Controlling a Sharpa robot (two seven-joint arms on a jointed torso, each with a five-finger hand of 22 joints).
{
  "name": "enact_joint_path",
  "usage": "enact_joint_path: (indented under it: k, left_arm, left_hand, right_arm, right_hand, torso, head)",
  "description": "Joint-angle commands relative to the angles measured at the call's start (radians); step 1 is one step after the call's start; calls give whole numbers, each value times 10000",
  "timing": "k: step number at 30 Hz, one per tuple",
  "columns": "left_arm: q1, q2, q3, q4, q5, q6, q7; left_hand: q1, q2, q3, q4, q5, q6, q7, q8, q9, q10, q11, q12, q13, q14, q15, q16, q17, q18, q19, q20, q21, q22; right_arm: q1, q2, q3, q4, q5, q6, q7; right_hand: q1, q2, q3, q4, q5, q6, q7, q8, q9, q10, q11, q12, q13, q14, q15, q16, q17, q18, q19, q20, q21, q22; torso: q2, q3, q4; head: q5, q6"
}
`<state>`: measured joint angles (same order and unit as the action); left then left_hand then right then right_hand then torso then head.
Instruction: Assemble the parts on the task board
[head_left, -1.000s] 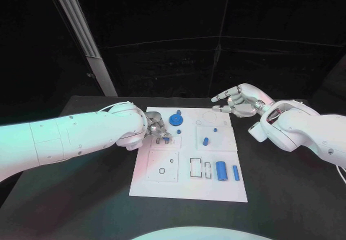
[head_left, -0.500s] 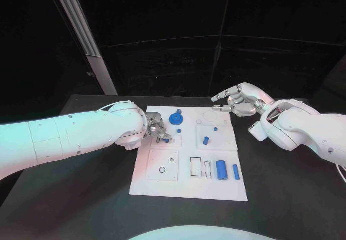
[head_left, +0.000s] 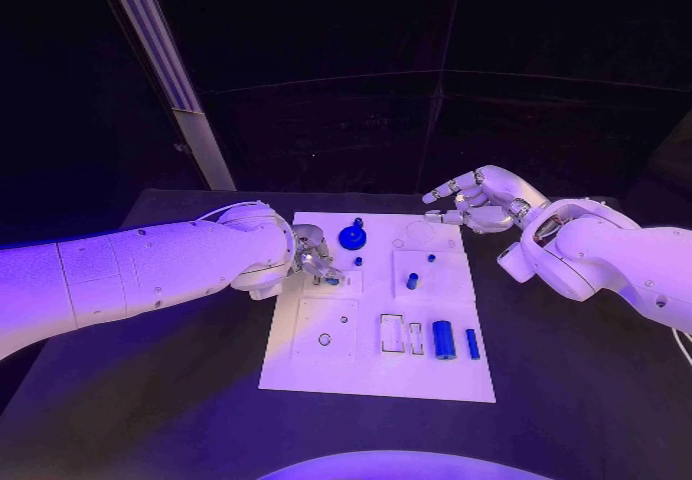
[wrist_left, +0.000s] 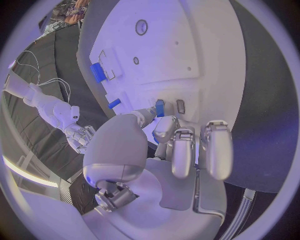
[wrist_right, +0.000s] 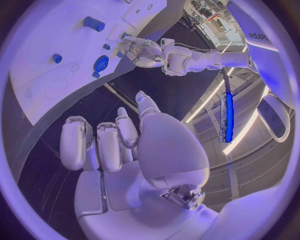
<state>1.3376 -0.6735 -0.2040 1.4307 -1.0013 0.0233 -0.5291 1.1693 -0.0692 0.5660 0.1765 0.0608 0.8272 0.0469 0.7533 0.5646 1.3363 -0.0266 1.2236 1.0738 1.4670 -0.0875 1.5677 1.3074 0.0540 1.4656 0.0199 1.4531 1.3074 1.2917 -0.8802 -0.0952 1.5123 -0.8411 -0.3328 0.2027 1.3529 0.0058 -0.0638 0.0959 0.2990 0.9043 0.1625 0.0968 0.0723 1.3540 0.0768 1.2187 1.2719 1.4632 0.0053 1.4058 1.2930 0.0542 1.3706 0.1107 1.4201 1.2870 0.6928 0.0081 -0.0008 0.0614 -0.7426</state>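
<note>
A: White rectangular task board (head_left: 378, 362) lies mid-table on the black table (head_left: 159, 400), long axis running away from the robot. Blue parts counted in the head view, besides the block in the left hand: one round knobbed disc (head_left: 352, 237) at the far end, one small stud just in front of it, one short peg (head_left: 411, 281) in the right middle panel, one tiny stud (head_left: 430, 258) beyond it, one fat cylinder (head_left: 444, 341) and one thin cylinder (head_left: 472, 343) side by side near the right edge, both lengthwise along the board.

B: Hands?

A: Two. Left hand (head_left: 313, 262) is down on the board's left side, thumb and finger pinching a small blue block (wrist_left: 159, 107); left wrist view shows that block upright at the board surface, while the head view mostly hides it. Right hand (head_left: 473, 202) hovers off the far right corner, fingers curled loosely apart, holding nothing.
</note>
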Motion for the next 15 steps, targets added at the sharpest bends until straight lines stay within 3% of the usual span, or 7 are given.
enact_joint_path:
  k: [1,7,15]
  left_arm:
    - [-12,35,-17,-32,162,255,-129]
    - [-10,131,-16,-155,304,284,-184]
    - [-7,255,-15,-279,371,389,-224]
  left_hand:
    - [-23,3,1461,-1412,21,73,-27,61,26,23,-31,-36,1,1038,-23,31,2634,-92,277,-1,25,483]
    - [-734,-134,1138,-1029,3,256,-100,130,76,81,-74,-5,30,1038,-44,31,2634,-93,282,-12,23,497]
    - [-1263,-290,689,-784,-5,386,-156,126,86,107,-121,24,55,1038,-90,31,2634,-97,292,-56,30,526]
  right_arm:
    - [18,8,6,10,-22,43,111]
    - [18,14,6,12,-22,37,114]
    - [18,17,6,18,-22,52,96]
  right_hand:
    - [68,57,-52,14,-62,80,8,34,10,-15,-26,-41,-11,454,-64,-51,-15,141,-84,-6,-59,-9]
    - [68,57,-52,14,-62,80,8,34,10,-15,-26,-41,-11,454,-64,-51,-15,141,-84,-6,-59,-9]
    - [57,63,-77,24,-81,86,7,40,11,-22,-26,-54,-23,454,-64,-58,-20,143,-89,-7,-66,-17]
  torso:
    - [7,6,-10]
    - [1,7,-7]
    - [1,7,-4]
  head:
    - [-1,5]
    - [-9,-5]
    - [1,-21]
